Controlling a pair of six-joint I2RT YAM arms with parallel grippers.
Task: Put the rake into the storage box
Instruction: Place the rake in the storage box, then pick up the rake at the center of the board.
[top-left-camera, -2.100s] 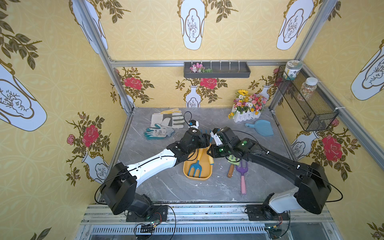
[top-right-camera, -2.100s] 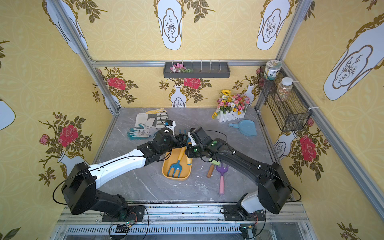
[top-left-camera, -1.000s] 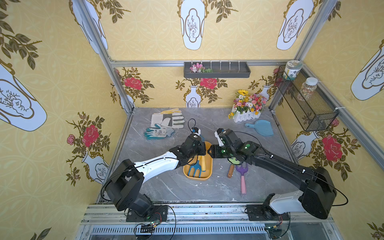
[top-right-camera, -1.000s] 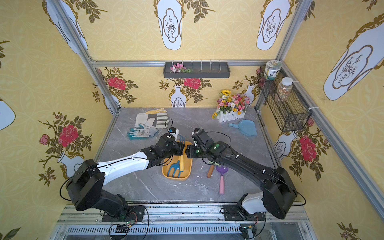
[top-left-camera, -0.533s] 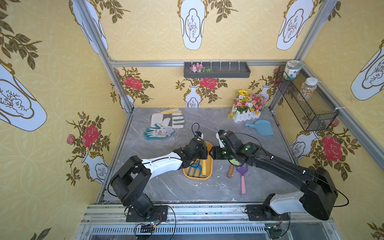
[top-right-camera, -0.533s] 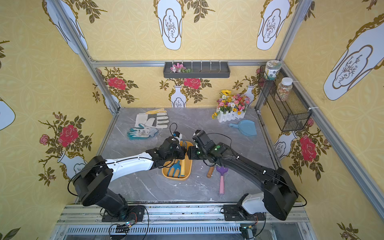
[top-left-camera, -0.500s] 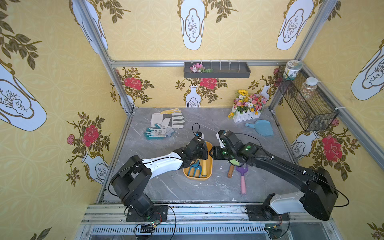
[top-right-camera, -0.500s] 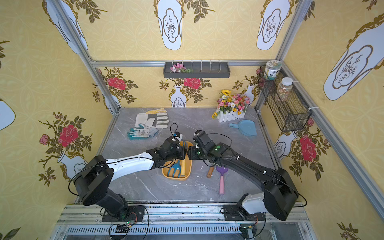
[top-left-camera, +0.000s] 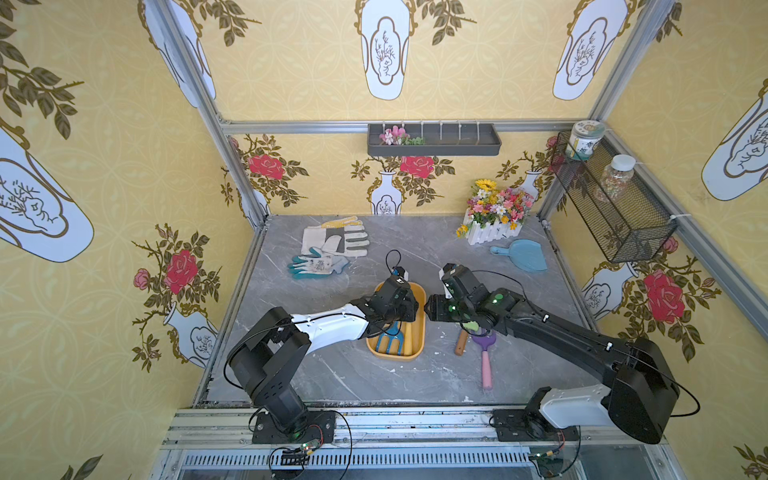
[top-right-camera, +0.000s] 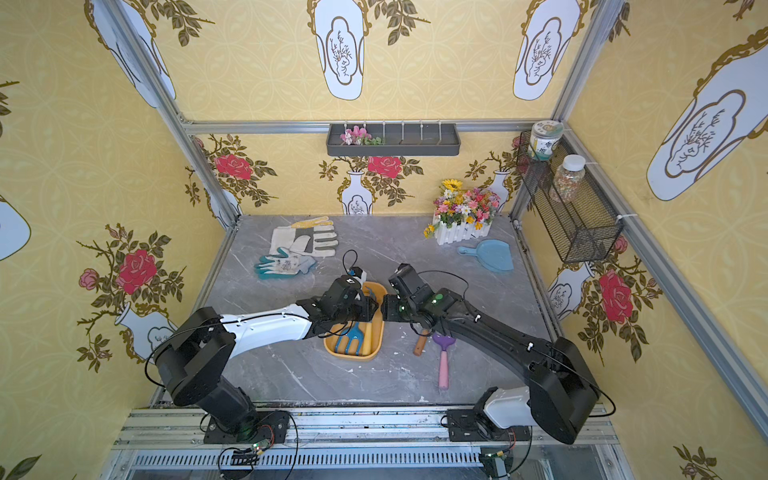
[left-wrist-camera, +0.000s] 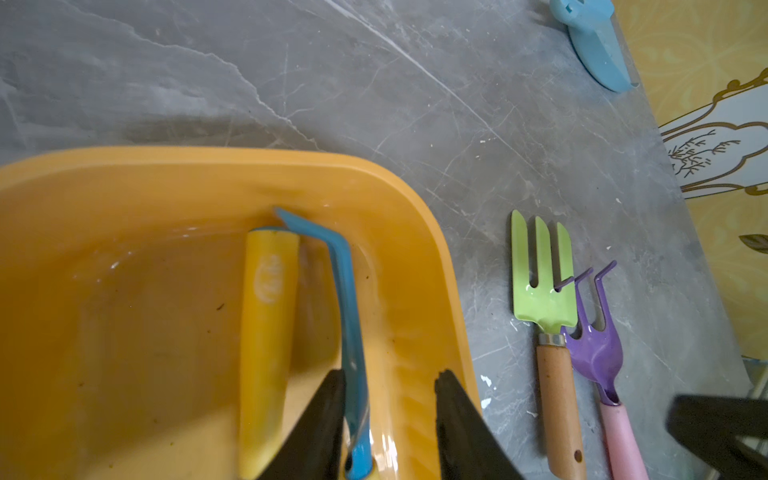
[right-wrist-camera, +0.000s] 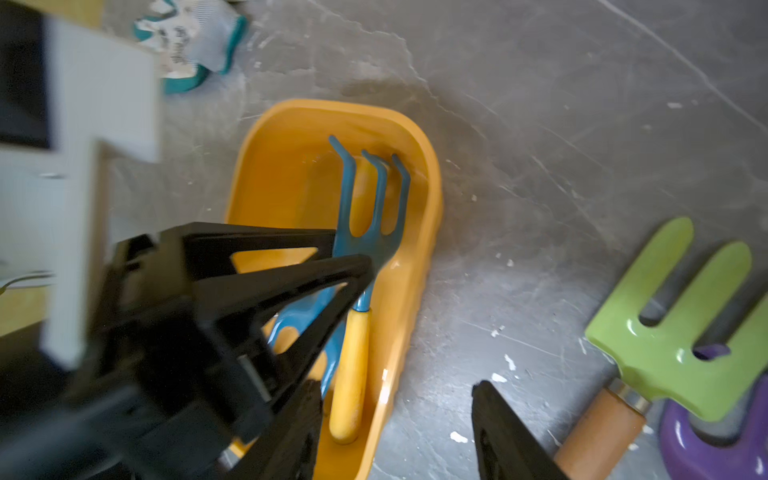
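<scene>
Now the rake (right-wrist-camera: 374, 208) lies inside the storage box (right-wrist-camera: 432, 187). The left end effector (left-wrist-camera: 390, 374) over the box has its jaws parted, seemingly releasing it, while the right end effector (right-wrist-camera: 395, 384) beside the box hangs empty, jaws apart.

Glossy sheen on the shallow yellow-orange plastic storage box (left-wrist-camera: 291, 166), its walls smooth and catching light. In it lies the blue metal rake (right-wrist-camera: 376, 216), with shiny enamel tines and a matt yellow handle. At right sits the lime-green painted fork (left-wrist-camera: 542, 291), with a bright metal collar and bare wooden handle. The grey marble-look tabletop (left-wrist-camera: 374, 83) is matt and scratched.
</scene>
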